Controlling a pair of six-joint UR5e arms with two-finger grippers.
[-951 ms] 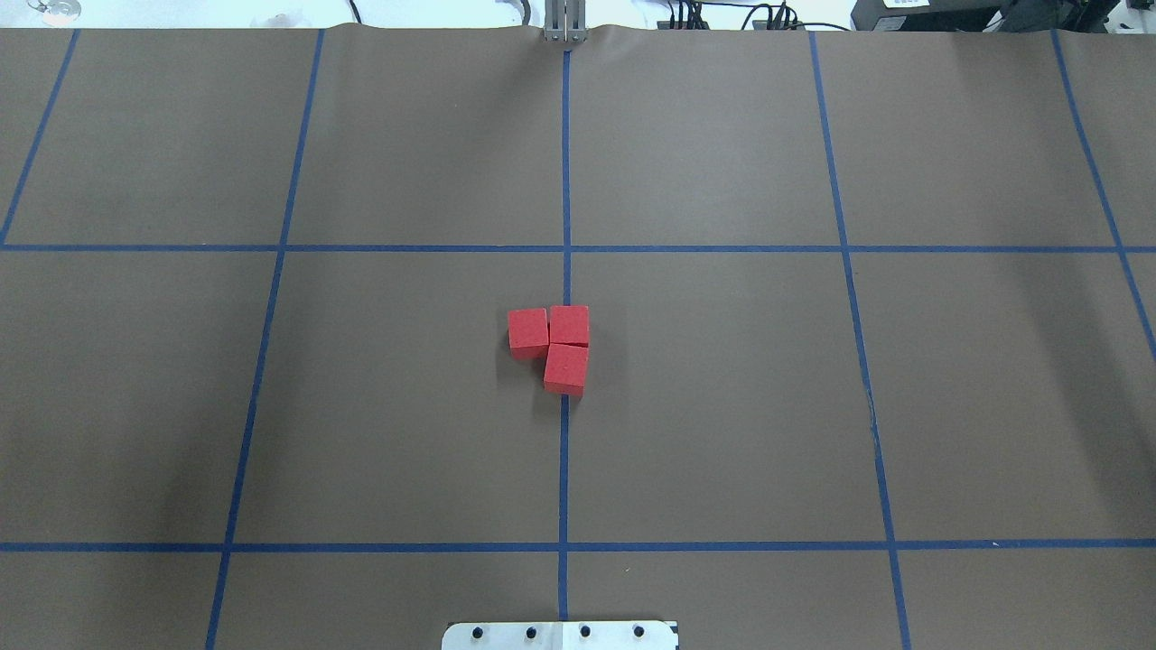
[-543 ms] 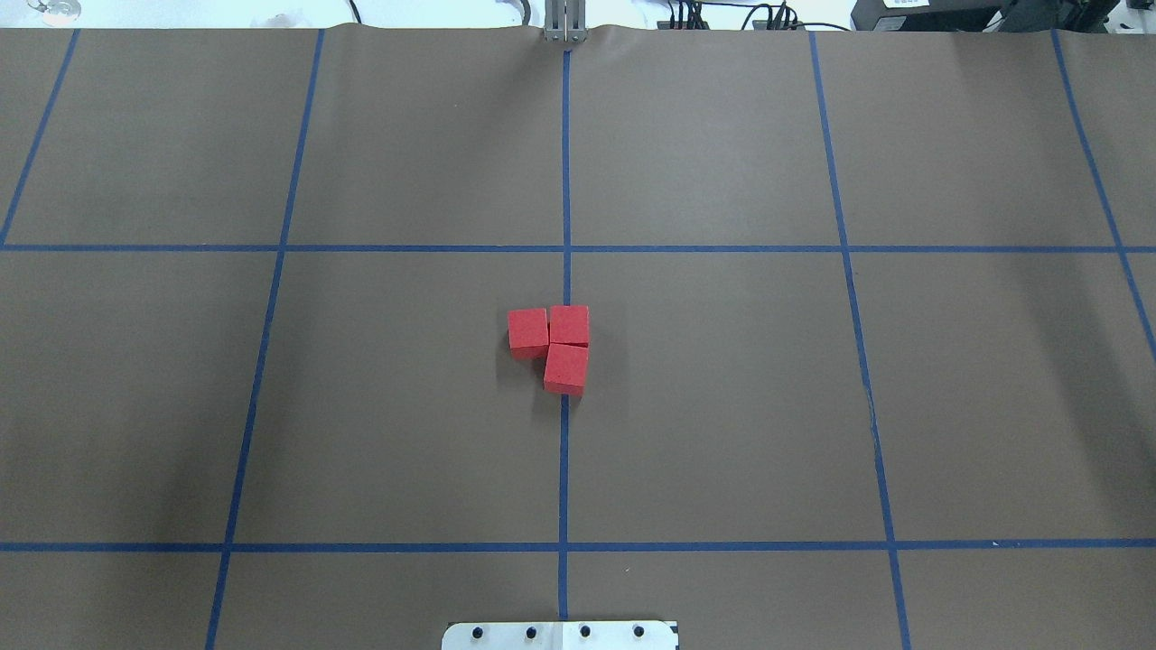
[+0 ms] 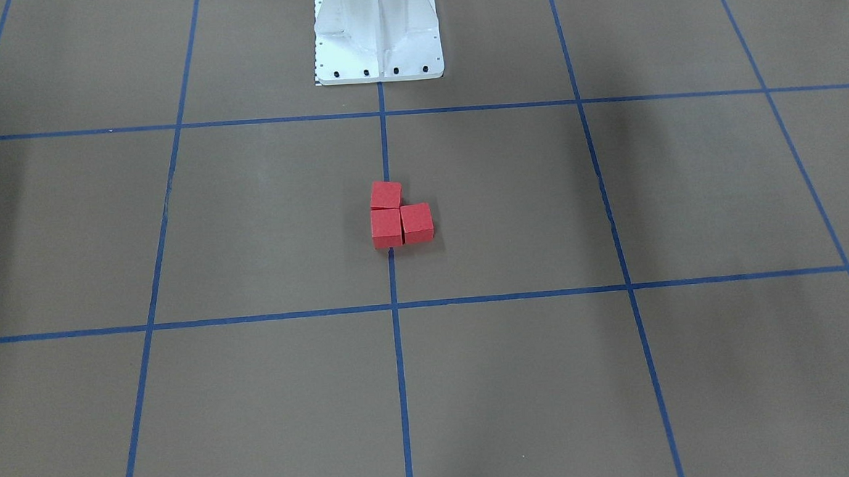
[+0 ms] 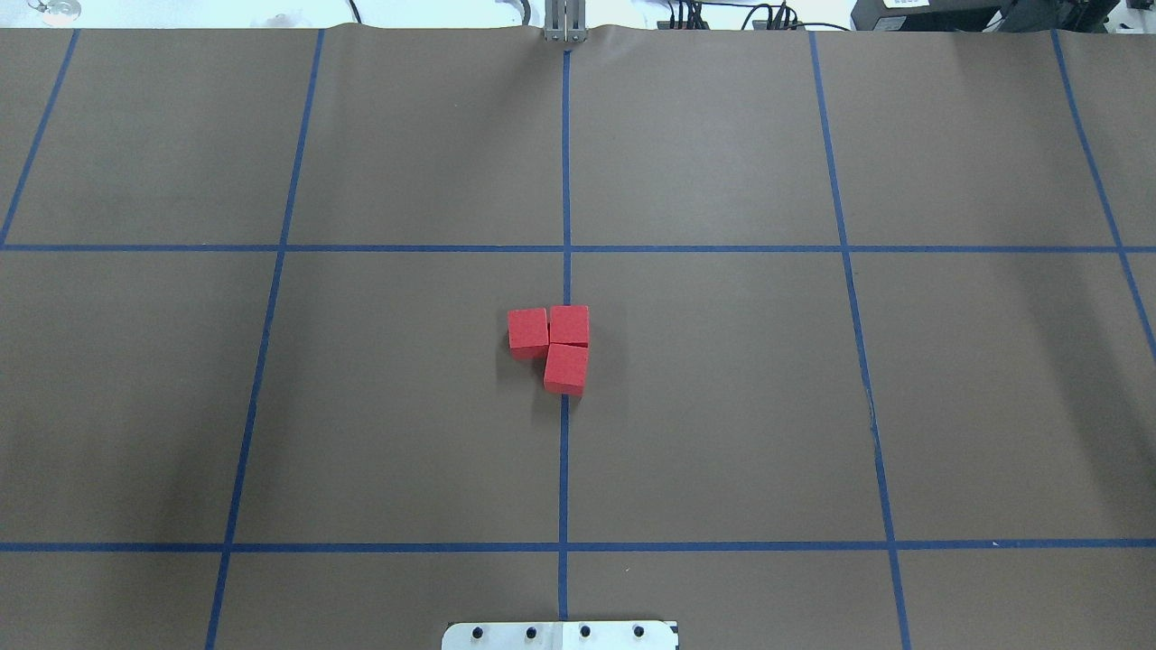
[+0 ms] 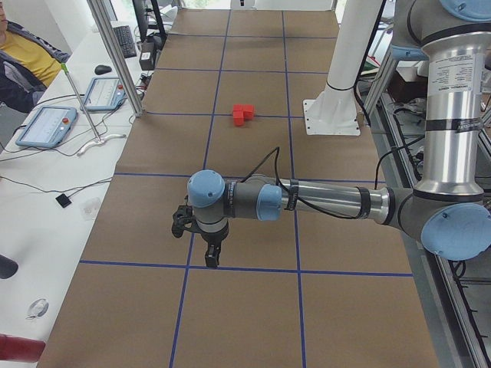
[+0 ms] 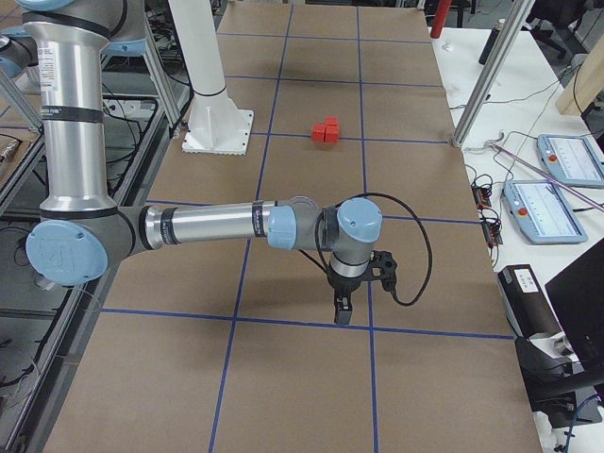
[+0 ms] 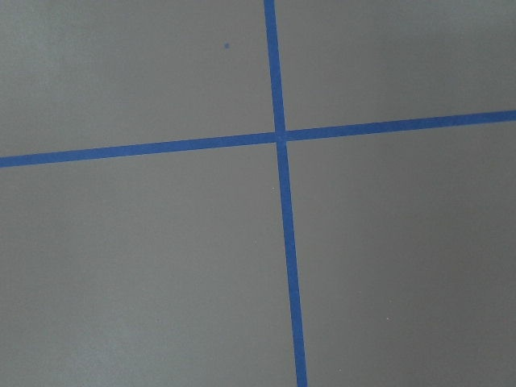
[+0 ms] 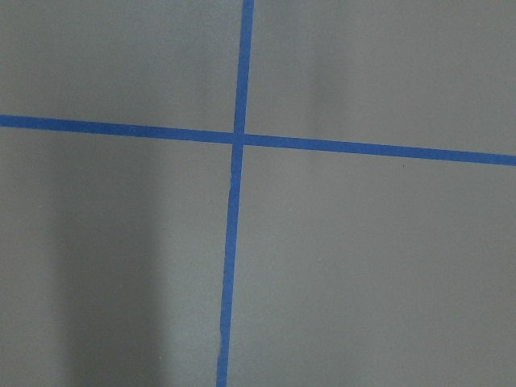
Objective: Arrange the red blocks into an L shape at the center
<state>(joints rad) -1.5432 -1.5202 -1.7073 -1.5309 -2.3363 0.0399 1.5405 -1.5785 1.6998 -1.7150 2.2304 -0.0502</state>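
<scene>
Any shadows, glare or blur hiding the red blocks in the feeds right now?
Overhead exterior: red blocks sharp and evenly lit, no glare. Exterior front-facing: soft shadow bands cross the brown paper, none hiding the blocks. Right wrist-mounted: a dim band down the picture's left, no blocks in view.

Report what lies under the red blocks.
Brown paper table cover; a blue tape line runs beneath two of the small matte red cubes. The stretch under them is hidden.

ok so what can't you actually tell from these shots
- left gripper: seen only in exterior left, small and dark; open or shut unclear.
- right gripper: same, exterior right only.
- red blocks: too small in both side views to judge gaps.
- wrist views: only tape lines, no fingers.
</scene>
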